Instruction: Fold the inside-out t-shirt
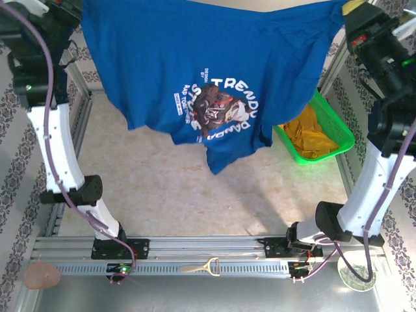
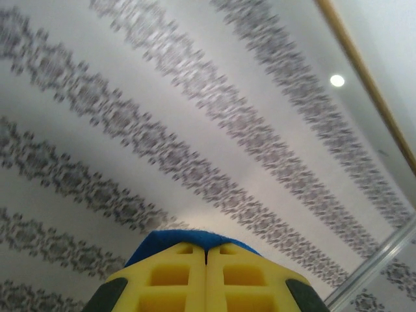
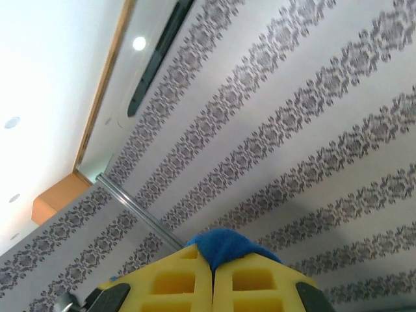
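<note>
Across the held-up blue t-shirt (image 1: 195,52), white lettering (image 1: 235,91) reads "TRENDY".

Looks like a robot workstation set up inside an ordinary decorated room. Shown by aluminium-profile rails (image 1: 208,246) along the table edge, damask-striped wallpaper (image 2: 195,162), recessed ceiling lights (image 3: 139,43) and a slot air vent (image 3: 157,58).

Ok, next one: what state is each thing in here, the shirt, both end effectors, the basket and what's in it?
inside-out t-shirt: unfolded, hanging spread between both arms, print facing the top camera.
left end effector: shut on the t-shirt's cloth.
right end effector: shut on the t-shirt's cloth.
green basket: upright on the table.
yellow garment: crumpled inside the basket.
</note>
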Available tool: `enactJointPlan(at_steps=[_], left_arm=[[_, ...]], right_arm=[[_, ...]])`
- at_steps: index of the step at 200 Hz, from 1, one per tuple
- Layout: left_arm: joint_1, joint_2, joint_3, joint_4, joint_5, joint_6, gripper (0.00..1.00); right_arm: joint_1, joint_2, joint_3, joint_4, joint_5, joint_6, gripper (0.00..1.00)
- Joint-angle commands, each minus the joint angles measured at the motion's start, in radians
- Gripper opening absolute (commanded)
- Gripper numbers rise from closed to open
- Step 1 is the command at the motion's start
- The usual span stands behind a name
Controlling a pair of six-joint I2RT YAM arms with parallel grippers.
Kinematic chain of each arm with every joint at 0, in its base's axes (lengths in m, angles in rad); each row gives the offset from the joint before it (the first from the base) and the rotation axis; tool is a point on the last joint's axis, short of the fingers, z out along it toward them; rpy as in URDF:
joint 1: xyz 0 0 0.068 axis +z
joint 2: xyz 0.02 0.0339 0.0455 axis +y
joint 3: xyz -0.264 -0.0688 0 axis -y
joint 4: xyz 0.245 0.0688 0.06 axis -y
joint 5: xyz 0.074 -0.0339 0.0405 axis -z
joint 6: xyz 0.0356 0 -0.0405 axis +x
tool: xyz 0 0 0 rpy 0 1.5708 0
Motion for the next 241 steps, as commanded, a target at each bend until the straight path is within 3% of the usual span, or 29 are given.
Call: enactJointPlan(at_steps=[1, 33, 48, 61, 105, 151, 168, 182, 193, 215, 241], left_arm=[[0.029, 0.195, 0.002, 0.019, 0.001, -0.097, 0.0], [0.035, 0.447, 0.191, 0.082, -0.026, -0.218, 0.0], [0.04, 0.502, 0.195, 0.184, -0.049, -0.307, 0.0], [0.04, 0.516, 0.197, 0.252, -0.074, -0.346, 0.0], [0.057, 0.441, 0.199, 0.323, -0.072, -0.358, 0.0], [0.061, 0.319, 0.171, 0.272, 0.049, -0.287, 0.0], [0.058, 0.265, 0.105, 0.184, 0.143, -0.223, 0.0], [0.045, 0.176, -0.059, 0.133, 0.207, -0.145, 0.0], [0.034, 0.057, -0.308, 0.178, 0.219, -0.104, 0.0], [0.04, -0.212, -0.94, 0.45, 0.186, -0.136, 0.0], [0.047, -0.405, -1.444, 0.45, 0.207, -0.055, 0.0]], right_arm=[[0.041, 0.142, 0.007, 0.031, 0.045, -0.027, 0.0], [0.098, 0.472, 0.309, 0.008, 0.062, 0.003, 0.0], [0.102, 0.62, 0.461, 0.068, 0.057, 0.097, 0.0], [0.102, 0.678, 0.483, 0.156, 0.067, 0.176, 0.0], [0.09, 0.585, 0.394, 0.279, 0.111, 0.184, 0.0], [0.11, 0.425, 0.305, 0.179, 0.07, 0.03, 0.0], [0.155, 0.299, 0.132, 0.124, 0.059, -0.093, 0.0], [0.201, 0.142, -0.164, 0.139, 0.095, -0.178, 0.0], [0.226, 0.017, -0.418, 0.191, 0.118, -0.19, 0.0], [0.277, -0.225, -0.944, 0.261, 0.152, -0.169, 0.0], [0.385, -0.489, -1.543, 0.261, 0.237, -0.114, 0.0]])
